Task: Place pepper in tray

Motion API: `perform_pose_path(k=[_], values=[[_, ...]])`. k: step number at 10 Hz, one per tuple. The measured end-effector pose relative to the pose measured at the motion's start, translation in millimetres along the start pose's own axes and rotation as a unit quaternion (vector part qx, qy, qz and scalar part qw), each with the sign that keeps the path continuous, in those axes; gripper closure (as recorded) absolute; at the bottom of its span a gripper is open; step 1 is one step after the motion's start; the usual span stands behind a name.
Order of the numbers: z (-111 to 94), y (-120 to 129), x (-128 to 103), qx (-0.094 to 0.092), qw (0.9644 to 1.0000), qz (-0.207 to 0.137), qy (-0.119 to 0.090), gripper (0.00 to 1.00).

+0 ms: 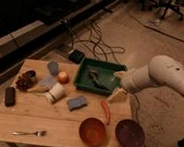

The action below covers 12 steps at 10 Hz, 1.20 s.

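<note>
The pepper (105,112), thin, curved and red-orange, lies on the wooden table just in front of the tray's right front corner. The dark green tray (109,71) sits at the table's back right, with a dark object (96,78) lying inside it. My gripper (117,95) hangs from the white arm (160,76) at the tray's right front corner, above and slightly behind the pepper. Its pale fingers point down and stand open. Nothing is held between them.
An orange bowl (92,131) and a dark purple bowl (130,133) stand at the front right. An apple-like fruit (63,77), a white cup (56,93), a blue-grey sponge (77,103), a fork (28,131) and a black object (10,96) lie to the left. Cables run over the floor behind.
</note>
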Motion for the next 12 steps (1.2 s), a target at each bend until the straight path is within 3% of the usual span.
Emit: perform_pose_path(k=[10, 12], values=[[0.1, 0.1, 0.1, 0.000, 1.0000, 0.000, 0.000, 0.20], [1.2, 0.3, 2.8, 0.011, 0.9997, 0.014, 0.016, 0.20]])
